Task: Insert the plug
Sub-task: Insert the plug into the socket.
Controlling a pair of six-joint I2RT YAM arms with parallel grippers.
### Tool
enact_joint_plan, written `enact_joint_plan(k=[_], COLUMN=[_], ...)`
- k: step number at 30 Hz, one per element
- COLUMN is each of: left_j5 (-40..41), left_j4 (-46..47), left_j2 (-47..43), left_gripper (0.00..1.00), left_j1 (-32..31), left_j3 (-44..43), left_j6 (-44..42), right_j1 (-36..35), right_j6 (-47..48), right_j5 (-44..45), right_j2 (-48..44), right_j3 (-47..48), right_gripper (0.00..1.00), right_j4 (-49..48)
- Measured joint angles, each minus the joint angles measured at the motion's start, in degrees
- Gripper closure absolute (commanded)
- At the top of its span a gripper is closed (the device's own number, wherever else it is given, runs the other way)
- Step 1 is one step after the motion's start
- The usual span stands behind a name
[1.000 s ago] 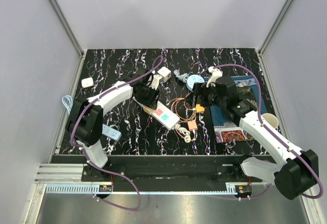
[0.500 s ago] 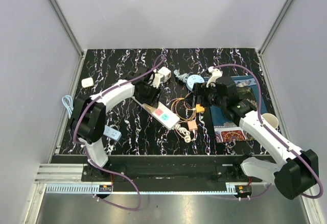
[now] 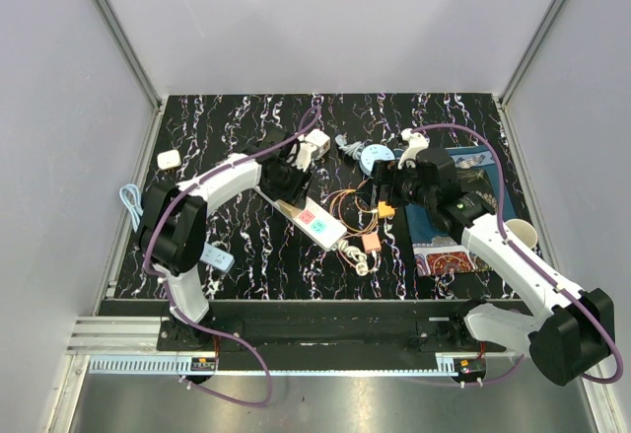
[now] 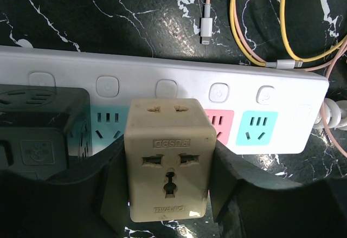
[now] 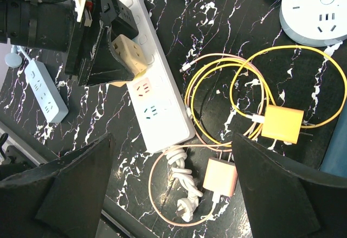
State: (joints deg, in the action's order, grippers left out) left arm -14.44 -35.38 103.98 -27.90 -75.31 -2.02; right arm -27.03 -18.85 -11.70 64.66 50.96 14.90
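A beige adapter plug [image 4: 167, 162] sits between the black fingers of my left gripper [image 4: 167, 186], which is shut on its two sides. Its far end rests over the white power strip [image 4: 162, 70], between a teal socket [image 4: 107, 125] and a pink socket [image 4: 219, 124]. Its prongs are hidden. From the right wrist view the plug [image 5: 130, 53] leans on the strip [image 5: 162, 113]. From above, the left gripper [image 3: 286, 180] is over the strip's [image 3: 320, 223] far end. My right gripper [image 5: 173, 194] hangs open above the cables, holding nothing.
A black plug [image 4: 38, 129] occupies the strip's left end. Yellow and pink cables loop beside a yellow charger [image 5: 282, 124], a pink charger [image 5: 219, 177] and a coiled white cord [image 5: 184, 186]. A round white socket [image 5: 317, 5], a small strip [image 5: 46, 89], a cup [image 3: 523, 233].
The left gripper with the plug has edged slightly toward the far side over the strip. The right arm has stayed where it was.
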Motion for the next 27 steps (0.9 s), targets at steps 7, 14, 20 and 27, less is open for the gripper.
enact_joint_plan(k=[7, 14, 20, 27], left_j5=[0.7, 0.9, 2.1, 4.3], left_j4=[-0.9, -0.6, 1.4, 2.3], left_j2=[0.7, 2.1, 1.5, 1.1], left_gripper=[1.0, 1.0, 1.0, 1.0], left_j1=[-0.7, -0.9, -1.4, -2.4], left_j3=[-0.9, -1.0, 0.9, 1.6], left_j6=[-2.3, -2.7, -2.4, -1.2], right_j1=[0.0, 0.0, 0.0, 0.0], right_j6=[0.0, 0.1, 0.3, 0.8], right_j5=[-0.5, -1.5, -1.8, -1.9], right_j2=[0.0, 0.3, 1.1, 1.1], right_j3=[0.0, 0.0, 0.0, 0.0], right_gripper=[0.07, 0.07, 0.07, 0.07], right_j4=[0.0, 0.0, 0.0, -0.1])
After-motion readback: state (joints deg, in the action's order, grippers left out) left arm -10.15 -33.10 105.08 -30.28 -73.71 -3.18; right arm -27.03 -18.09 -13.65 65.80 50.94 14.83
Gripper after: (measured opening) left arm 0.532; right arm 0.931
